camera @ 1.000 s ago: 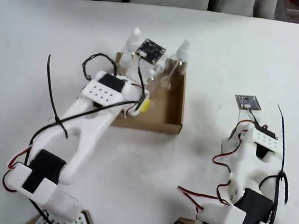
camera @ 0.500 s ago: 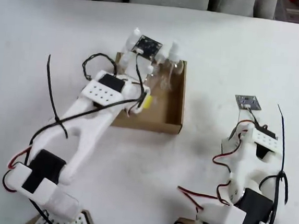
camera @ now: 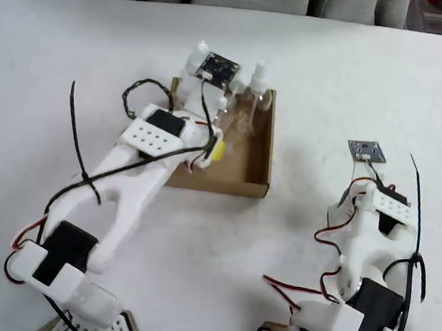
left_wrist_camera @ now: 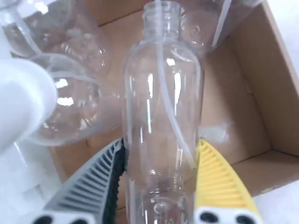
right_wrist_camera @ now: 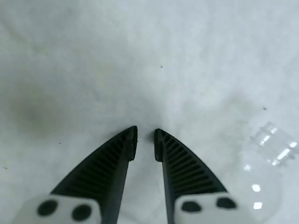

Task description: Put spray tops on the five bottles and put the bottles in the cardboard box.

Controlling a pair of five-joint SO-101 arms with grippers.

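— White worktop [camera: 353, 76], and the cardboard box [camera: 245, 158]?
— Holds clear bottles [left_wrist_camera: 70, 102]. Left pincer [left_wrist_camera: 160, 145] is clamped on 1 uncapped bottle [left_wrist_camera: 161, 93] (over the box).
— Right pincer [right_wrist_camera: 145, 136]?
— Barely apart, empty, above bare worktop, a stray bottle [right_wrist_camera: 266, 158] nearby.

Open brown cardboard box [camera: 256, 165] sits on the desk [camera: 367, 85], with clear plastic bottles [camera: 249, 110] wearing white spray tops [camera: 258, 70] crowded at its far end. The left end effector [left_wrist_camera: 160, 151] grips one clear bottle [left_wrist_camera: 161, 93] over the box, its threaded neck bare and a thin tube inside. An uncapped bottle [right_wrist_camera: 266, 158] lies on the desk
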